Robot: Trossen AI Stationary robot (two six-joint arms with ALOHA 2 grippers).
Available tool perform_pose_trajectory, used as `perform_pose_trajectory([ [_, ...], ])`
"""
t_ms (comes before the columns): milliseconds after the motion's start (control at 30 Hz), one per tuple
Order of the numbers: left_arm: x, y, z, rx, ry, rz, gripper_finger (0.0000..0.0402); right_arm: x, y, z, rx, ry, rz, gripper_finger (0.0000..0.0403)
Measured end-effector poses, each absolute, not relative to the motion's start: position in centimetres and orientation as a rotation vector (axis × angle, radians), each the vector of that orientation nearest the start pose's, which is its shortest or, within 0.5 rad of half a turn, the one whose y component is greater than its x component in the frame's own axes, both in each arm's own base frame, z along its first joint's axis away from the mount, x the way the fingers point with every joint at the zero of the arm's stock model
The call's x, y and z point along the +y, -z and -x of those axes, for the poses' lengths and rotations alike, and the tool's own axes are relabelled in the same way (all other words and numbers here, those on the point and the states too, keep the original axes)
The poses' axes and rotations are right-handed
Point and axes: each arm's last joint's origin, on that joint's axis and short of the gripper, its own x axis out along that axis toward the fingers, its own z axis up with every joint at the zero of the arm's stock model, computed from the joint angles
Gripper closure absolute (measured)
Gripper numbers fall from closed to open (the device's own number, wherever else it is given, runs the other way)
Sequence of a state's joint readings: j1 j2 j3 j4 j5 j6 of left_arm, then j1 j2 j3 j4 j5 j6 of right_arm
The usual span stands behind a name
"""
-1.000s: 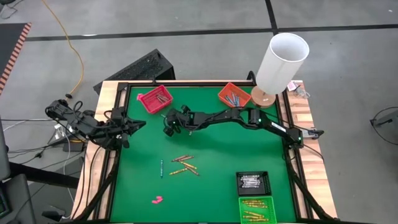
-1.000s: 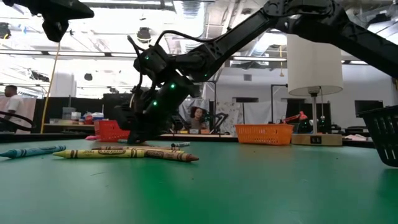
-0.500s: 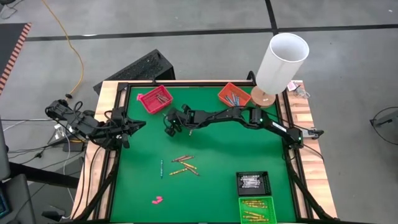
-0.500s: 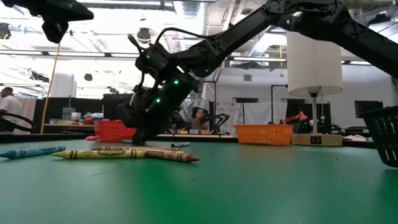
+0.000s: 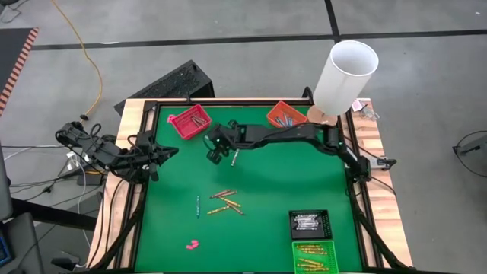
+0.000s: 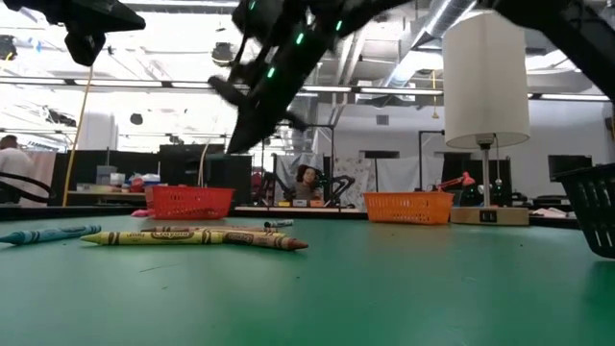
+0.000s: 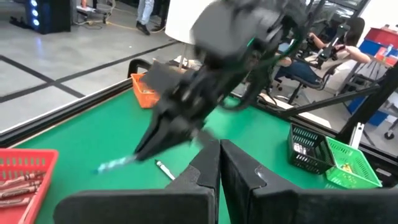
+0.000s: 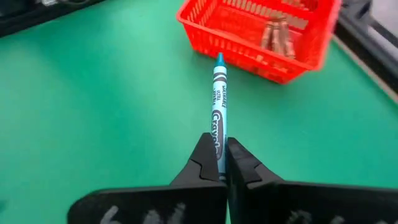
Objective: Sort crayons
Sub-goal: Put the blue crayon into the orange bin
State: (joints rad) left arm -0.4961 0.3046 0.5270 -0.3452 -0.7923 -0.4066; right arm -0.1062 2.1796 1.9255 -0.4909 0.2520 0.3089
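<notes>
My right gripper [image 8: 222,163] hangs above the far middle of the green table [image 5: 266,183], shut on a blue crayon [image 8: 219,106]. The crayon's tip points toward the red tray [image 8: 273,31], which holds reddish crayons. A small light crayon [image 7: 165,169] lies flat on the mat under the right arm. More crayons [image 5: 225,202] lie flat in a loose bunch at the table's middle, with a teal one [image 5: 198,205] beside them. My left gripper [image 7: 219,163] waits shut at the table's left edge [image 5: 156,152]. My right gripper pinches the blue crayon near its blunt rear end [image 8: 219,142] between its two fingers. The crayon runs along the fingers and sticks out ahead of them. It is lifted clear of the mat, its tip slanting down toward the red tray.
An orange tray [image 5: 285,116] stands at the far right beside a white lamp [image 5: 346,76]. A black tray [image 5: 310,222] and a green tray [image 5: 313,255] stand at the near right. A pink lump [image 5: 192,244] lies near the front edge.
My right gripper has risen from the mat, where its fingertips were down a second ago, and now hangs well above it with the blue crayon lifted clear. Most of the rise came in the last half second.
</notes>
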Motion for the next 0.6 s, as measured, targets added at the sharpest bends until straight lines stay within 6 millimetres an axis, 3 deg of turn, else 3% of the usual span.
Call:
perform_pose_trajectory([
  [200,-2.1,-28.5,-8.1,0.03,-0.311,0.337,0.0401,-5.8,-31.3,-44.8,0.697,0.546,-0.192,0.0399],
  [500,-2.1,-28.5,-8.1,0.025,-0.308,0.383,0.0401,-5.2,-37.0,-37.7,0.79,0.652,-0.112,0.04],
  [600,-2.1,-28.5,-8.2,0.028,-0.299,0.383,0.0401,-4.5,-37.9,-34.9,0.779,0.681,-0.116,0.04],
])
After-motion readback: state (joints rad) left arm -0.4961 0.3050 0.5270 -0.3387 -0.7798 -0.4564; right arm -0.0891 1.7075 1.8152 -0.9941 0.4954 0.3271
